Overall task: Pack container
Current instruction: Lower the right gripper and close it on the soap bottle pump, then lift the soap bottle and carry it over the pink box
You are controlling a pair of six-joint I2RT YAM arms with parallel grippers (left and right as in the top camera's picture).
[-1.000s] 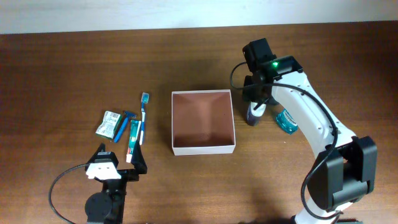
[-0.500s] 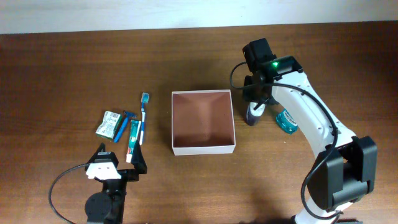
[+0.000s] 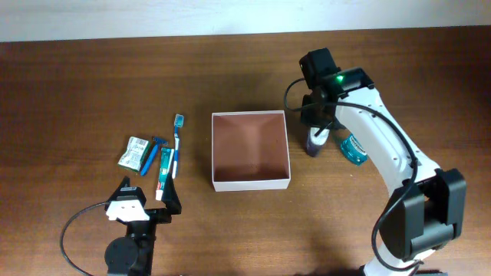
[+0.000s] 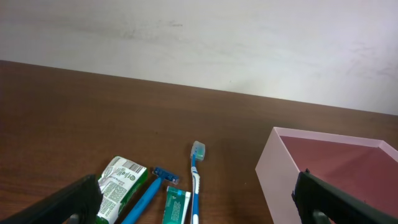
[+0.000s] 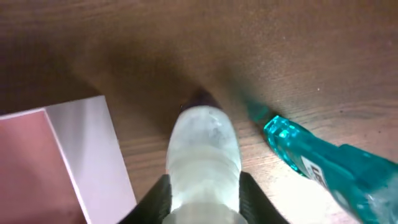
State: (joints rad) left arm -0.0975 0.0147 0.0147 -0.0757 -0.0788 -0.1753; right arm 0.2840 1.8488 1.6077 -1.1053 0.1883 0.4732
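Observation:
The container [image 3: 251, 184], a square white-walled box with a reddish-brown inside, sits mid-table and is empty; its wall also shows in the left wrist view [image 4: 283, 174] and the right wrist view [image 5: 87, 149]. Just right of it stands a small clear bottle [image 3: 314, 140] with a dark base. My right gripper [image 3: 315, 130] comes down over the bottle [image 5: 205, 149], both fingers pressed on its sides [image 5: 205, 186]. My left gripper [image 3: 147, 195] is raised at the front left, open and holding nothing [image 4: 199, 205].
A teal bottle [image 3: 354, 148] lies right of the clear one [image 5: 323, 162]. Left of the box lie a green packet [image 3: 136, 152], a blue razor [image 3: 152, 156], a toothbrush [image 3: 176, 142] and a toothpaste tube [image 3: 164, 175], in front of my left gripper.
My right gripper's fingers have drawn in onto the clear bottle's sides. The left arm and the toiletries have not moved.

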